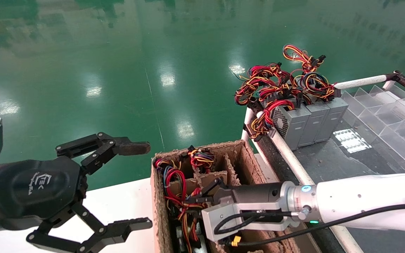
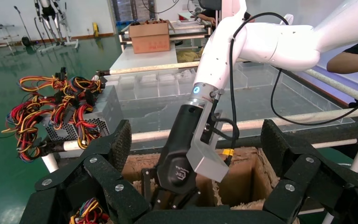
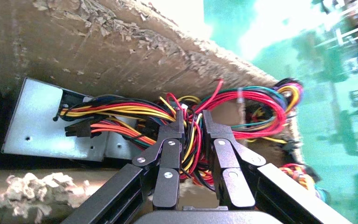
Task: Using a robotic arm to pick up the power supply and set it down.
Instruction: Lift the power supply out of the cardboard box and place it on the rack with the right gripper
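Note:
The robotic arm [image 1: 364, 203], white with a silver wrist block, reaches down into a brown cardboard box [image 1: 244, 154]. In the right wrist view its right gripper [image 3: 192, 116] is shut on the red, yellow and black wire bundle [image 3: 121, 116] of a power supply [image 3: 42, 126], whose grey metal body lies against the box wall. In the head view the wires [image 1: 176, 186] show beside the black palm; the fingertips are hidden among them. My left gripper [image 1: 139, 185] hangs open left of the box, holding nothing.
Three grey power supplies [image 1: 311, 119] with tangled wires stand in a row on the dark table at the right, behind a white rail [image 1: 287, 151]. A clear plastic divider tray [image 1: 392, 116] lies beyond them. Cardboard partitions [image 1: 209, 175] split the box into compartments. Green floor lies beyond.

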`<state>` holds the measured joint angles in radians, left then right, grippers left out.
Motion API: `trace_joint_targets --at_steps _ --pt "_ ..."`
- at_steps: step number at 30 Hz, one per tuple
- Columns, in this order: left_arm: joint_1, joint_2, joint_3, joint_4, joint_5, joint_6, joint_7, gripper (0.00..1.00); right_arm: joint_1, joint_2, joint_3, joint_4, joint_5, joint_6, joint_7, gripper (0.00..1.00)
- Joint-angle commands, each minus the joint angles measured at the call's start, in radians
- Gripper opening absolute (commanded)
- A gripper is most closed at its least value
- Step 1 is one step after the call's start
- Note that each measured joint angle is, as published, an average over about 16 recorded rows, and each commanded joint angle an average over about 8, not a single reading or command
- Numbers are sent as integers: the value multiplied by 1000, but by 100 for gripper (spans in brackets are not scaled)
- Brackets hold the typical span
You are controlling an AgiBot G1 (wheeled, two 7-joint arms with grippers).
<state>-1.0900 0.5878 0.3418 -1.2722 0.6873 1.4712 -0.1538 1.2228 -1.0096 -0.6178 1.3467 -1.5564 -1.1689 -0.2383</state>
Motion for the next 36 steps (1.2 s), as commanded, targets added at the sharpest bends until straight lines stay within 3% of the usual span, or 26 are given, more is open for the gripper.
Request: trace_joint_targets --at_steps 1,20,36 --pt "0 0 0 0 0 0 0 100 -6 6 9 2 12 7 -23 0" --pt "0 0 0 0 0 0 0 100 -40 84 131 14 205 5 -218 0" --pt "0 0 1 0 0 0 0 100 -60 182 269 15 399 -20 -313 0"
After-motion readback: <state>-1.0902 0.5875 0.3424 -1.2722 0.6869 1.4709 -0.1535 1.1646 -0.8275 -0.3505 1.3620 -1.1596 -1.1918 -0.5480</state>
